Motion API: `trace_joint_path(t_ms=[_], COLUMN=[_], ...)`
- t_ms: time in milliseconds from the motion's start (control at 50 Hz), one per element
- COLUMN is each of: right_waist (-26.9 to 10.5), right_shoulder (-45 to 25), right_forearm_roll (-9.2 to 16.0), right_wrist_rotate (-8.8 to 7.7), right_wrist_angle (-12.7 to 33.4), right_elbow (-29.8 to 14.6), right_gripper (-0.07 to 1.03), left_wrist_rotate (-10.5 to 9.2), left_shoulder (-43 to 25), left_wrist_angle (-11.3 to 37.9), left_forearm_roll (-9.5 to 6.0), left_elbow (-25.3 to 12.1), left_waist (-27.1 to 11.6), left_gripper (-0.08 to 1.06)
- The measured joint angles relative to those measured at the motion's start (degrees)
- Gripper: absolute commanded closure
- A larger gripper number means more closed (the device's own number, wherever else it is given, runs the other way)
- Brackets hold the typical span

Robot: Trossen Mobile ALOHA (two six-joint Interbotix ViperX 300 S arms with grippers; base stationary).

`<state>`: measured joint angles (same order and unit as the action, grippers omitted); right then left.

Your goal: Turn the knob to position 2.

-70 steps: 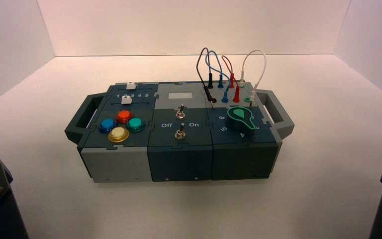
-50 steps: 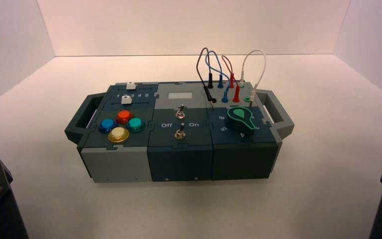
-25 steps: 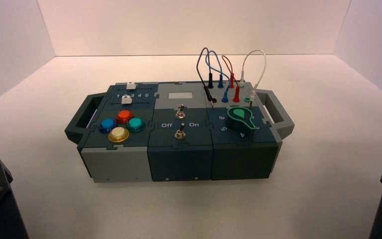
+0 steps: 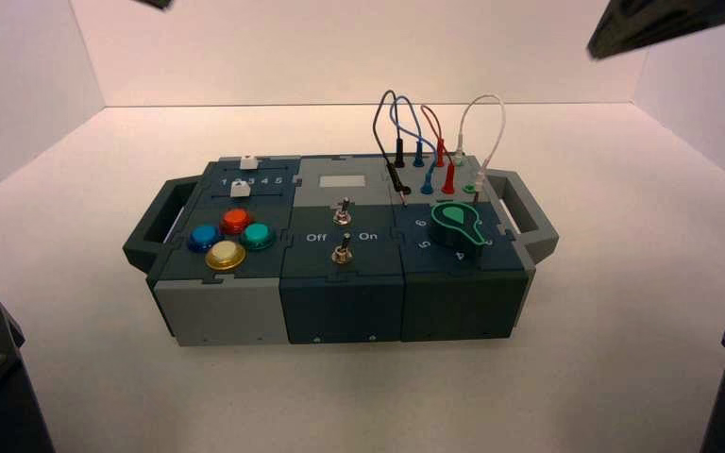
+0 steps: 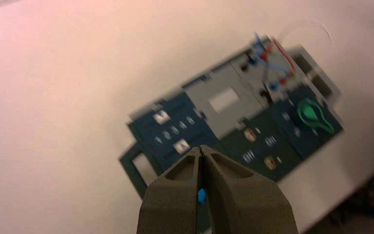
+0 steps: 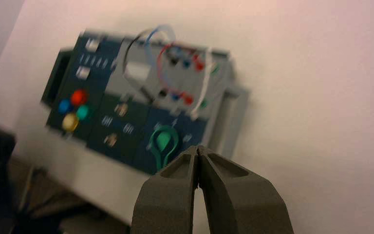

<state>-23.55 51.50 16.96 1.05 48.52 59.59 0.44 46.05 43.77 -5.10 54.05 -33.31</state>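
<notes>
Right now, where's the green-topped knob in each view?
High view: right of centre, box's right front panel, knob.
Left wrist view: right of centre.
Right wrist view: just left of centre, above the right gripper.
Shared landmark: red wires.

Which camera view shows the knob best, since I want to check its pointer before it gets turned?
The high view: the knob appears whole, with its green pointer top and nearby digits. The right wrist view shows it blurred, just beyond the right gripper; the left wrist view also shows it, blurred and off to one side.

Knob dk teal (image 4: 455, 226) w/ green top
</notes>
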Motion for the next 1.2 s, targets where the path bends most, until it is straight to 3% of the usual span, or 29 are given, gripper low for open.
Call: trace_joint_path(t_ms=[140, 280, 380, 680, 1200], right_waist=[-1.76, -6.5, -8.79, -12.74, -17.93], right_shoulder=[-1.41, -3.6, -5.45, -13.01, -26.72], right_forearm_roll=[2.11, 7.65, 9.49, 11.25, 12.74], right_wrist_rotate=[0.0, 0.09, 0.26, 0.26, -0.09], right_wrist_angle=[0.79, 1.05, 0.88, -2.81, -8.79], right_elbow=[0.0, 0.09, 0.88, 3.78, 2.37], right_gripper=[0.99, 0.99, 0.99, 0.99, 0.99], left_wrist_rotate=[-0.09, -0.26, -0.26, -1.32, -1.32], left_shoulder=[-1.23, -3.25, -5.27, -9.14, -9.14], left_wrist_angle=[0.44, 1.14, 1.05, -0.62, -0.97], left_forearm_roll=[0.0, -0.88, -1.23, -1.32, -1.32], left_elbow=[0.09, 0.09, 0.0, -0.62, -0.62], left_waist=[-2.37, -6.5, -10.28, -15.91, -16.0], left_gripper=[1.01, 1.01, 1.01, 1.01, 1.01])
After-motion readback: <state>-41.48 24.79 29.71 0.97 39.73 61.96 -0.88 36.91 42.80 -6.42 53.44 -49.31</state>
